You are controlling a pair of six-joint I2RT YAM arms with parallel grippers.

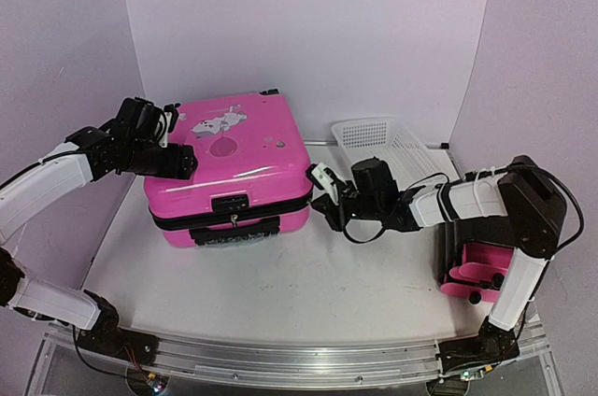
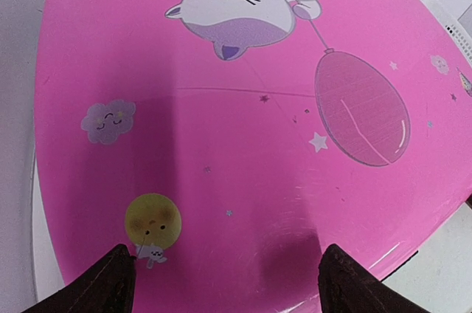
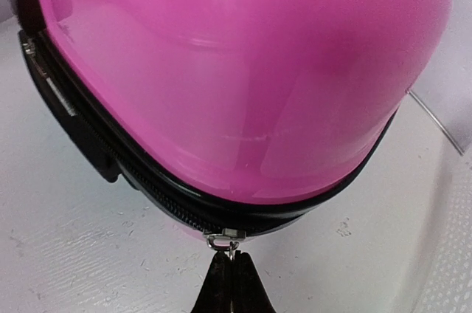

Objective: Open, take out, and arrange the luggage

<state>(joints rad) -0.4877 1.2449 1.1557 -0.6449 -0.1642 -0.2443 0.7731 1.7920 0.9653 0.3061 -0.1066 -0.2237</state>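
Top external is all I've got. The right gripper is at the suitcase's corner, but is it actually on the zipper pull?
Observer: Yes. The right wrist view shows the right gripper shut on the metal zipper pull at the corner of the suitcase.
Operator: Left jaws?
Observer: Open. In the left wrist view the left gripper is spread over the lid, holding nothing.
Operator: Is it touching the lid?
Observer: Can't tell. A yellow face sticker sits right beside one finger.
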